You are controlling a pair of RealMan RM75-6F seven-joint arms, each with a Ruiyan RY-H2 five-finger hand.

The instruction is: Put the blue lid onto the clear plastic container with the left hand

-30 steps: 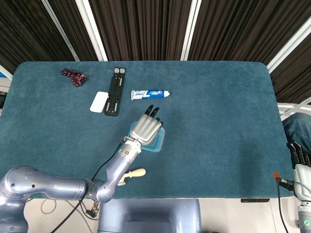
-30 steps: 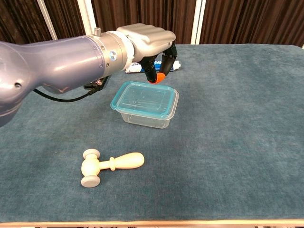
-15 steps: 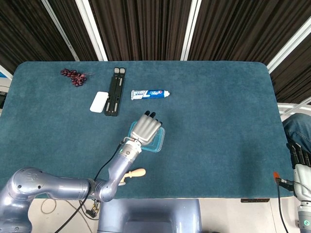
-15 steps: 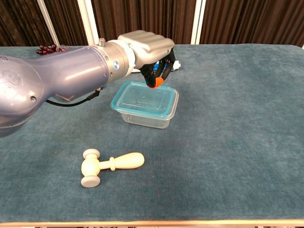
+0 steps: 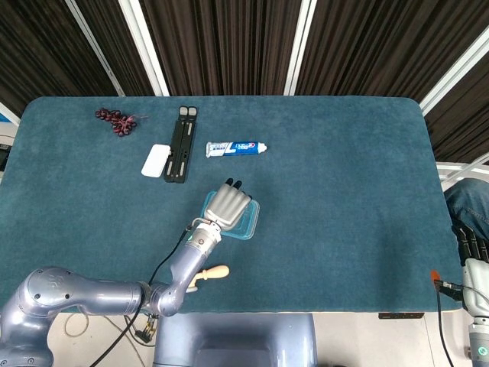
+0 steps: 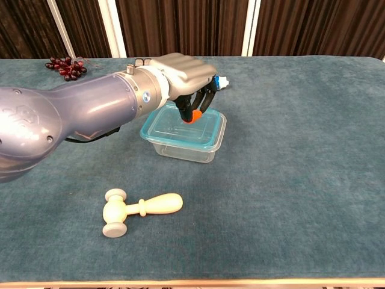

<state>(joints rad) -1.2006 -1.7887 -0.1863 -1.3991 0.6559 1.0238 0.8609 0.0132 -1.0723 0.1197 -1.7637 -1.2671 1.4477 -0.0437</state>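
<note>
Now the left hand (image 6: 183,75) has sunk lower, fingers curled down onto the blue lid (image 6: 180,127), which sits on the clear plastic container (image 6: 185,148). Likely pressing it shut; it holds nothing. The right hand (image 5: 472,248) waits off-table, its state unclear.

The setting is a robot test lab. A table (image 5: 344,191) covered in teal felt stands before dark corrugated wall panels (image 5: 221,46) with white framing struts (image 5: 299,46). Unrelated sample objects lie scattered on it: a toothpaste tube (image 5: 236,148), a wooden mallet (image 6: 139,209), dark grapes (image 5: 115,121).

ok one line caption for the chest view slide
Left hand poised over the blue lid seated on the clear plastic container, wooden mallet lying nearer the camera.
</note>
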